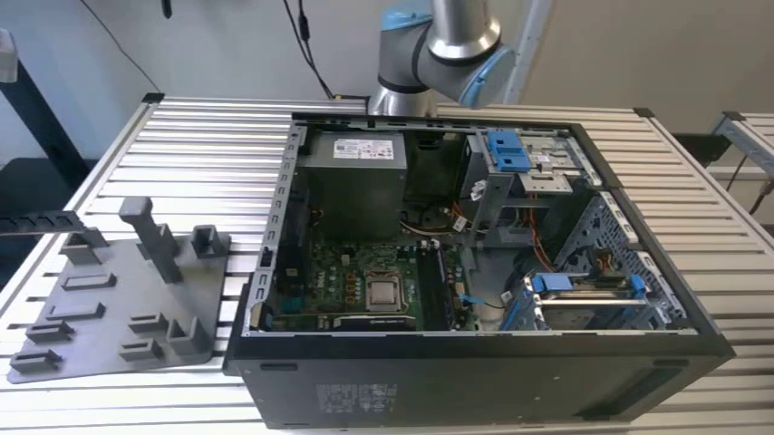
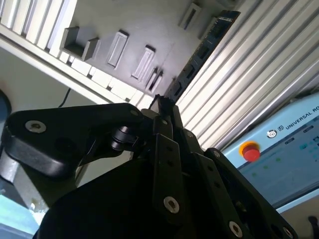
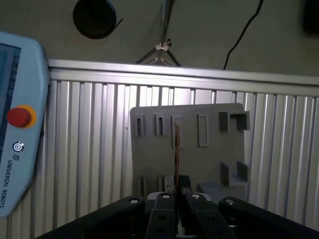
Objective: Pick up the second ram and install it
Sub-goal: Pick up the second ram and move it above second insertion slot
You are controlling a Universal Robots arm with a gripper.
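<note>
The second ram (image 3: 176, 144) is a thin dark stick seen edge-on in the first wrist view, standing out from between my fingers over the grey tray (image 3: 149, 164). My gripper (image 3: 176, 193) is shut on its near end. In the second wrist view the same ram (image 2: 199, 55) runs as a long dark board with chips from my gripper (image 2: 164, 102) out past the tray (image 2: 134, 25). The ram's held end is hidden by the fingers. In the exterior view the tray (image 1: 109, 317) lies on the table at the exterior view's left, beside the open computer case (image 1: 484, 362).
Inside the case lie the motherboard (image 1: 351, 281), a grey power supply (image 1: 351, 181) and blue drive clips (image 1: 508, 149). The tray carries upright posts (image 1: 151, 236) and empty slots. A teach pendant (image 3: 17, 139) rests on the slatted table. A dark bar (image 1: 43, 222) juts in at the exterior view's left edge.
</note>
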